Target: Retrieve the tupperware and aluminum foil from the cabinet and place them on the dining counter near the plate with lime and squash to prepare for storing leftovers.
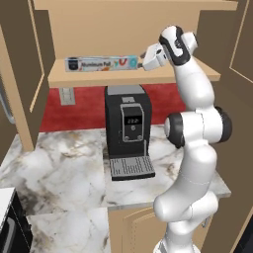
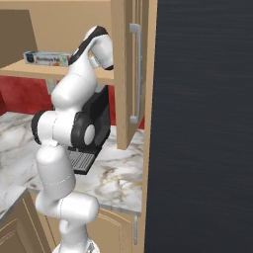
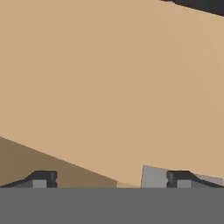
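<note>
Foil [image 1: 101, 63] reading "Aluminum Foil", red V, is lying on cabinet [image 1: 94, 77] shelf; tool [image 3: 111, 179], fingers spread, is reaching its right end.

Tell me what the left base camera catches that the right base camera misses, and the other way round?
The left base view gives the coffee machine's front with its display and drip tray, and a wall socket. The right base view gives a dark tall panel and a cupboard door with a silver handle. Both share the aluminum foil on the cabinet shelf, and the marbled counter.
</note>
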Controlling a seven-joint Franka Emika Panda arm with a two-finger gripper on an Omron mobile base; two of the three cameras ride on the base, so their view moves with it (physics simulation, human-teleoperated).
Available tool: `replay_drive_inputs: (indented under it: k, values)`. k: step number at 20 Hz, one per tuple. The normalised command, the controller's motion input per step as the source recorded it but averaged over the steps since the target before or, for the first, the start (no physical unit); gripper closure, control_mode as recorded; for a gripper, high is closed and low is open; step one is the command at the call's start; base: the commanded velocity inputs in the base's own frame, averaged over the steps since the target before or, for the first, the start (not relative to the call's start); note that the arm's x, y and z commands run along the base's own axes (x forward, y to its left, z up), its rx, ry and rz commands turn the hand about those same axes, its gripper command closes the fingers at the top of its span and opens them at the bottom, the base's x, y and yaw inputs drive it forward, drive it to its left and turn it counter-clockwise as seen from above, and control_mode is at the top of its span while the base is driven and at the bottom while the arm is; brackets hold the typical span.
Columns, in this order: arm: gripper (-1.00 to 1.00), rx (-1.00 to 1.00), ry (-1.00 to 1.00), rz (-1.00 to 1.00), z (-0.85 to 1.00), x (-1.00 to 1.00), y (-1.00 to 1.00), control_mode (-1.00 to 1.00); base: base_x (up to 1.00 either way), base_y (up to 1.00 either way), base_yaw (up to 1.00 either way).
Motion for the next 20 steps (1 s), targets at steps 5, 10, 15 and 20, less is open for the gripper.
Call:
replay_drive_inputs:
  k: [5,10,15,20]
  values:
    - [-1.00,0.02,0.02,0.19,0.00,0.00,0.00,-1.00,0.00,0.00,0.00]
    - [-1.00,0.00,0.00,0.13,0.00,-0.23,0.00,-1.00,0.00,0.00,0.00]
    - [-1.00,0.00,0.00,0.07,0.00,-0.19,0.06,-1.00,0.00,0.00,0.00]
    - [-1.00,0.00,0.00,0.01,0.00,-0.14,0.32,-1.00,0.00,0.00,0.00]
